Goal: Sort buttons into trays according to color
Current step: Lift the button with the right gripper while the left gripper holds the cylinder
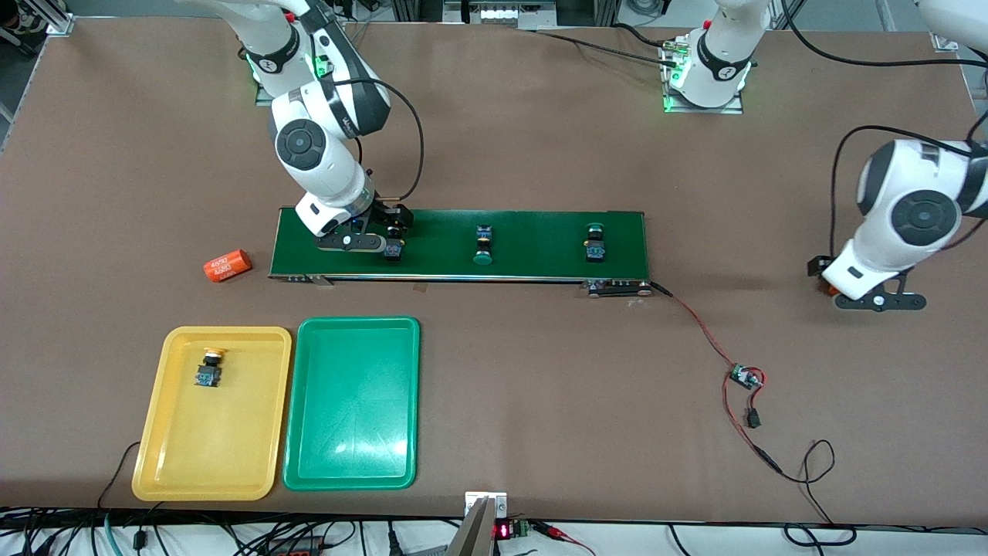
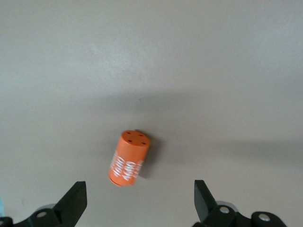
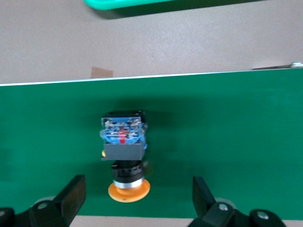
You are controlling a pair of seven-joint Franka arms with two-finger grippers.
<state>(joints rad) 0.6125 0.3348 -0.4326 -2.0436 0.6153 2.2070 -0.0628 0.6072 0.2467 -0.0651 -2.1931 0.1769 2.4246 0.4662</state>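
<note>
Now the right gripper, jaws open, hangs over a yellow-capped button on the belt; a crooked close could tip it. Left gripper, jaws open, waits over an orange cylinder. Four buttons: three on the belt, one in the yellow tray. Green tray empty. Two cylinders.

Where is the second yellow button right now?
The second yellow button lies on the conveyor belt at the right arm's end, under the open right gripper; the right wrist view shows it between the fingers.
</note>
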